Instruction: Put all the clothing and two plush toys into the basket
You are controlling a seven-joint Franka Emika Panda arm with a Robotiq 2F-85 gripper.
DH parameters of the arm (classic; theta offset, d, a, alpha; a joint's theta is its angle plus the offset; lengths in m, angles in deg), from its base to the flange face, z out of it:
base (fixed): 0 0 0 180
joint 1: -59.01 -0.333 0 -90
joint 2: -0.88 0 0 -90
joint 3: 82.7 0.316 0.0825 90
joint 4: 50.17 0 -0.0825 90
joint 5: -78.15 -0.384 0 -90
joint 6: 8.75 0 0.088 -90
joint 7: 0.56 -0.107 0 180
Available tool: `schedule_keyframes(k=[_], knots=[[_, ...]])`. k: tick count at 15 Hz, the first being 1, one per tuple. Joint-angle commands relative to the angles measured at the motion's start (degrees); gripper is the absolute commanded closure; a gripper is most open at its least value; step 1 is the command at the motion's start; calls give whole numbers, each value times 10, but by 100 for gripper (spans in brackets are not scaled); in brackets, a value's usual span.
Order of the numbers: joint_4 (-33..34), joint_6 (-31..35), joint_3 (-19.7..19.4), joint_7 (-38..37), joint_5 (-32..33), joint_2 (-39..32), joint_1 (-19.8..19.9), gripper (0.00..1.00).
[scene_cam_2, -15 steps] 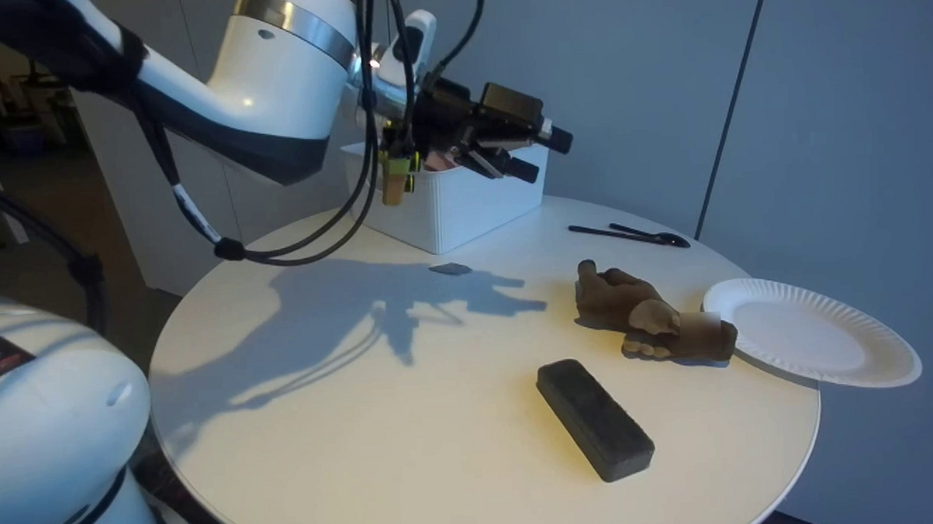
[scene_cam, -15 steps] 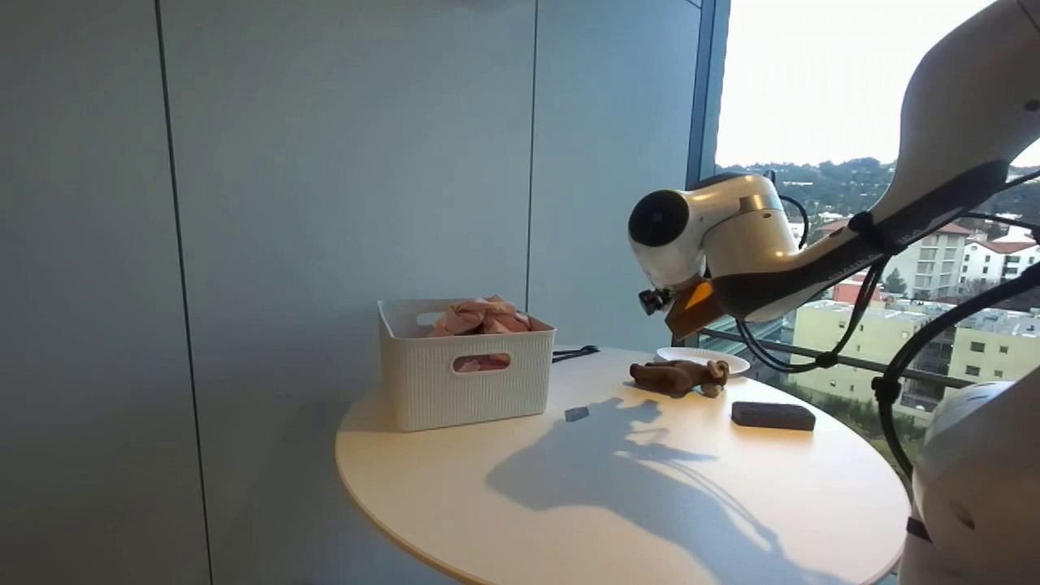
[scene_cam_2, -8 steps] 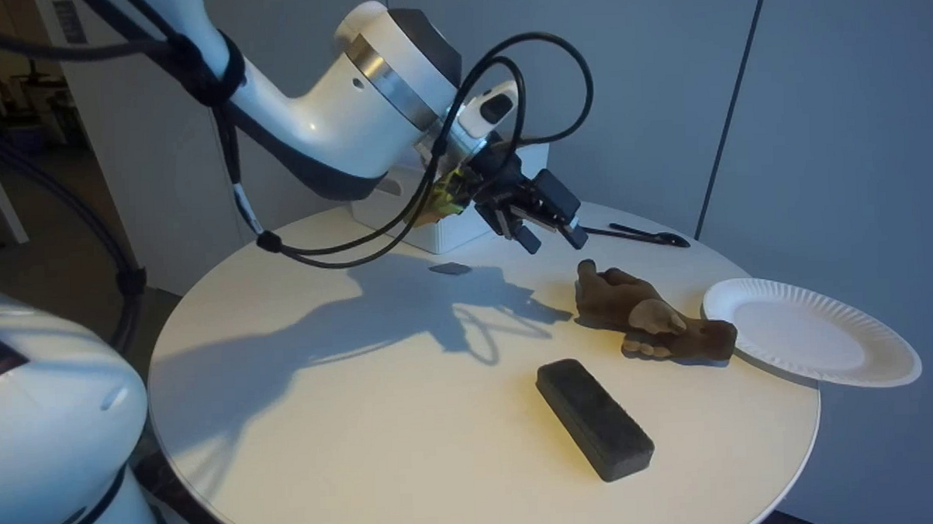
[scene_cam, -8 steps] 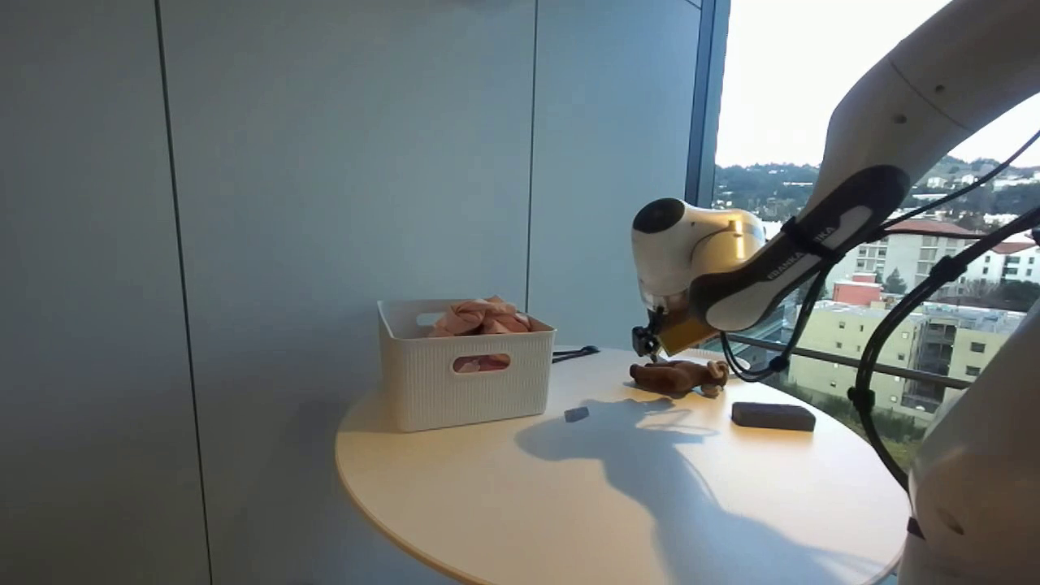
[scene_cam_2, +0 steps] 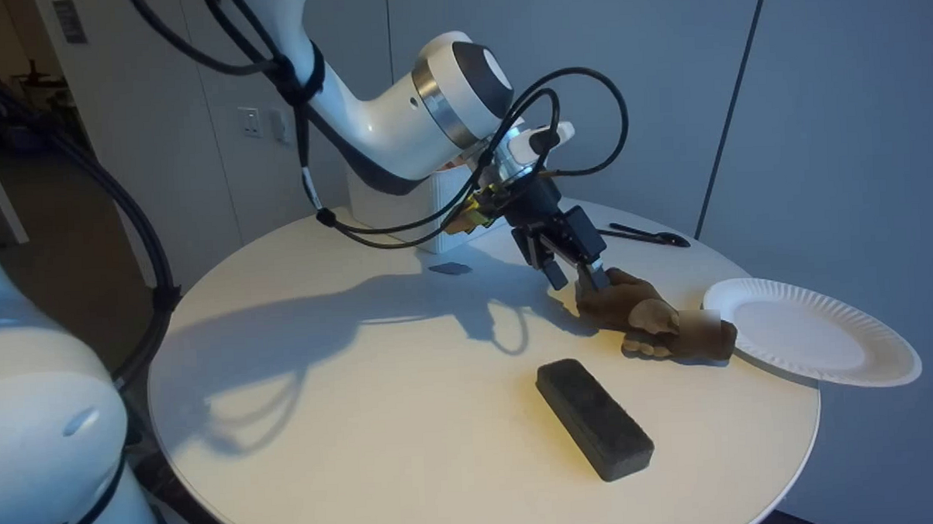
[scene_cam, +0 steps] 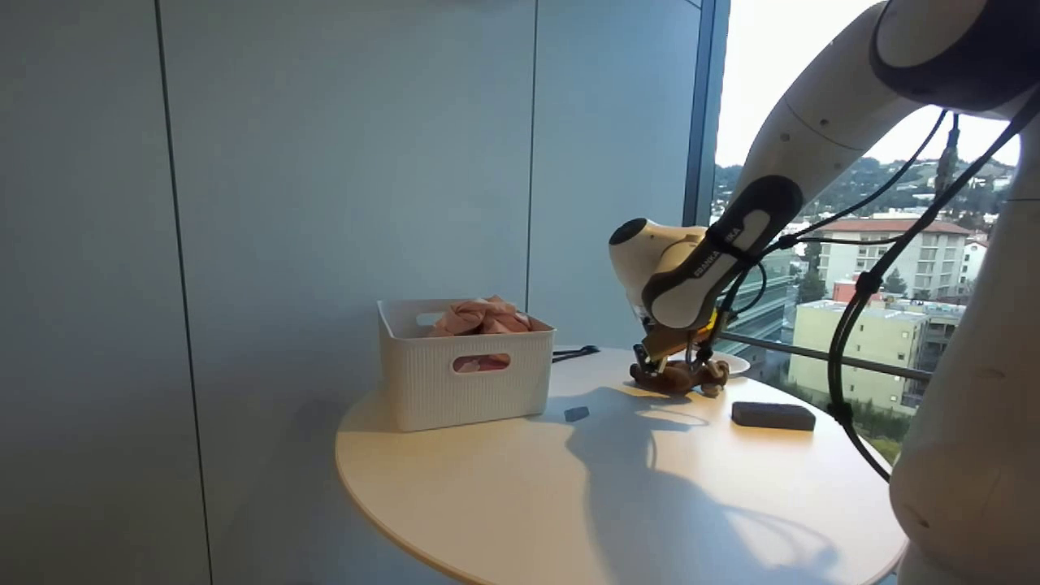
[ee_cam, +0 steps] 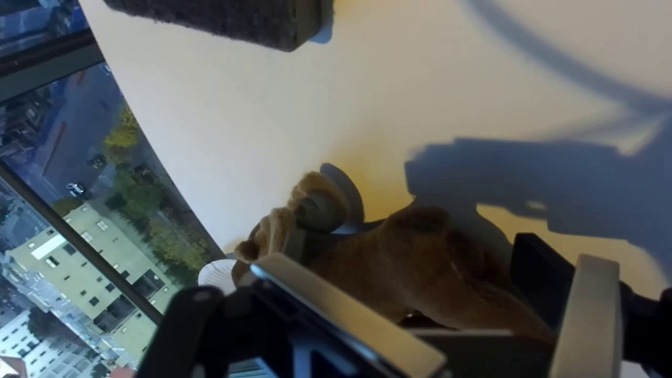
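In an exterior view, a white ribbed basket (scene_cam: 475, 402) stands at the left of a round pale table (scene_cam: 455, 504), pink cloth (scene_cam: 481, 315) heaped above its rim. Black utensils (scene_cam: 575, 354) show beyond it. A small grey flat piece (scene_cam: 576, 414) lies just right of the basket. Farther right, well apart, a brown plush toy (scene_cam: 678, 379) lies on the table; its long axis runs roughly left to right, its end with tan parts pointing right. In both exterior views the tool (scene_cam_2: 576, 281) is over the toy's left end, its fingers (scene_cam_2: 595, 274) wide apart; whether they touch it, I cannot tell. A dark block (scene_cam: 773, 416) rests nearer and farther right, apart from the toy. A broad stretch of table runs to the near edge.

In an exterior view, a white plate (scene_cam_2: 803, 332) beside the toy's right end juts past the table's right edge, and one utensil is a spoon (scene_cam_2: 671, 239). The wrist view alone looks between the fingers onto the toy's brown body.
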Motion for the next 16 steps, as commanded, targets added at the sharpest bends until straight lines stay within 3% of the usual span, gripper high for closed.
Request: schedule_keyframes(k=[1, 4, 6, 7, 9, 14, 16], knots=[[57, 36, 13, 25, -11, -64, 27, 0], [76, 98, 9, 108, -106, -112, 40, 0], [103, 100, 5, 105, -121, -150, 45, 0], [112, 107, 2, 108, -122, -163, 48, 25], [127, 117, -2, 107, -113, -182, 48, 32], [138, 141, -8, 108, -95, -190, 41, 69], [124, 162, -16, 74, -30, -168, 27, 84]])
